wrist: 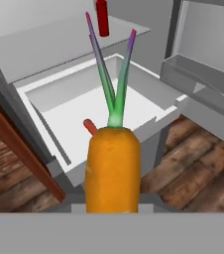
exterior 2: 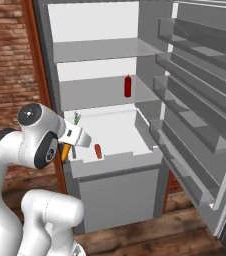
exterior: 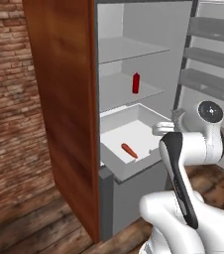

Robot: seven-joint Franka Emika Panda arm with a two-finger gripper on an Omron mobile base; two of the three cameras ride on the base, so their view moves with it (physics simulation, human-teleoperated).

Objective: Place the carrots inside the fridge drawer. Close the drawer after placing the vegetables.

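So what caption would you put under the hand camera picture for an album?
The gripper holds an orange carrot in front of the open fridge drawer, where a small red carrot lies.

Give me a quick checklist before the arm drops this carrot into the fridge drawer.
1. Carrot held: ok. The end effector is shut on the orange carrot with green top.
2. Fridge drawer pulled open: ok.
3. Free room in the drawer: ok. One small red carrot lies near its front; the floor around it is bare.
4. Held carrot over the drawer: not ok. It hangs outside the front left corner.
5. Red bottle out of the way: ok, on the shelf above.
6. Fridge door swung wide: ok.
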